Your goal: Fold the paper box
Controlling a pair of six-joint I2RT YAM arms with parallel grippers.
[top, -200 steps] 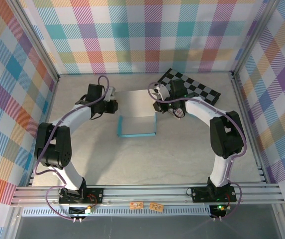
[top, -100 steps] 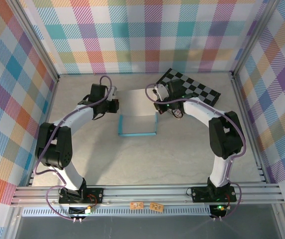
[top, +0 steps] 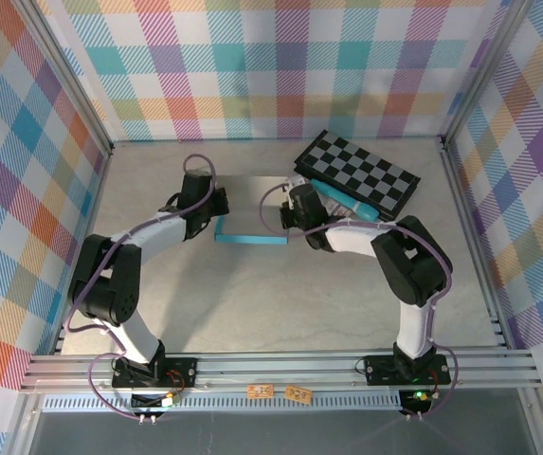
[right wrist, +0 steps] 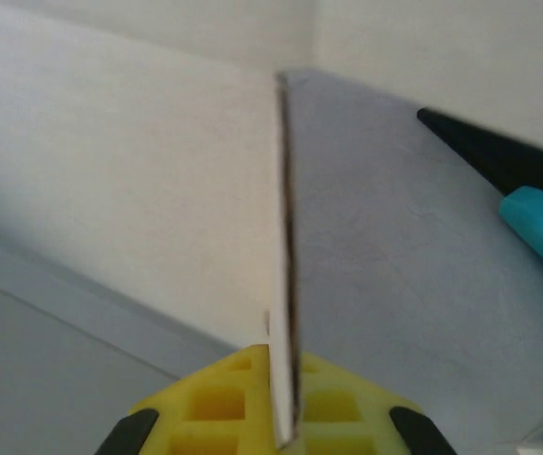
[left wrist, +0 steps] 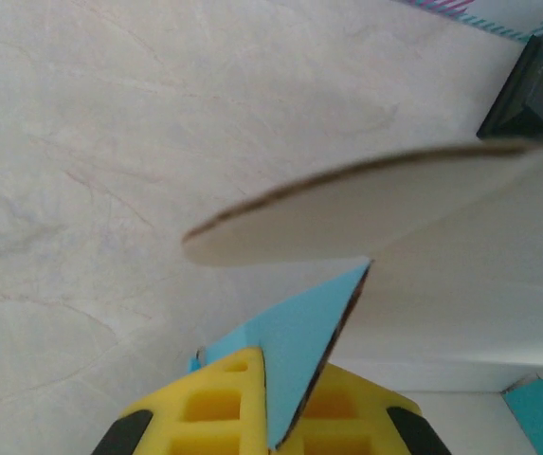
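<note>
Well, my left gripper point(top: 219, 216) is clamped on a flap of the teal-blue thin cardboard paper box point(top: 255, 204). My right gripper point(top: 290, 216) is pinched onto its grey-white panel edge

table point(top: 280, 294): pale marbled | paper box point(top: 255, 209) centre-rear | checkerboard point(top: 356, 175) rear right | teal tube point(top: 347, 201) at its near edge

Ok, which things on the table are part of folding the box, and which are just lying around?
In the job:
paper box
left end effector, clamped on the box
right end effector, clamped on the box

Lying about:
checkerboard
slim teal tube
</note>
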